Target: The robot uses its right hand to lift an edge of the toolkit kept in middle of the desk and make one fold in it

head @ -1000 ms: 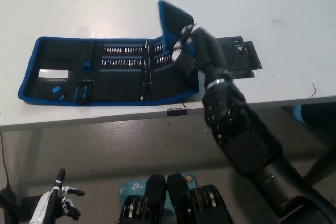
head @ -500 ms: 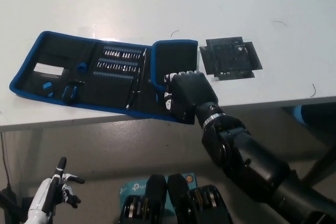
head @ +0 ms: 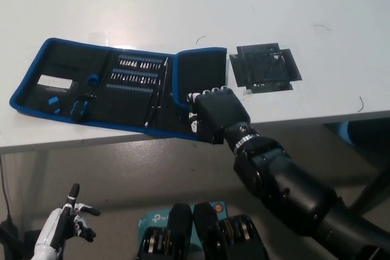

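Left hand [head: 64, 226]: white, low at the picture's left edge, below the desk and well apart from the kit. Holds nothing; fingers spread.
Desk [head: 183, 4]: white top, front edge running across the middle of the view.
Toolkit [head: 116, 86]: black case with blue trim, lying open on the desk near the front edge, slightly skewed so its left end sits further back than its lower right corner.
Left panel: white card [head: 56, 80] and small blue parts in pockets.
Middle panel: rows of bits [head: 137, 71] in blue holders; a thin tool lies along the crease to its right.
Right flap [head: 201, 71]: folded over onto the kit, plain black outer face up, blue border showing at top.
Right hand [head: 214, 114]: black, resting on the flap's lower right part at the desk edge, back of hand up. Fingers curled down onto the fabric; whether they grip it cannot be told.
Black mat [head: 265, 67]: flat dark piece on the desk just right of the flap, apart from the hand.
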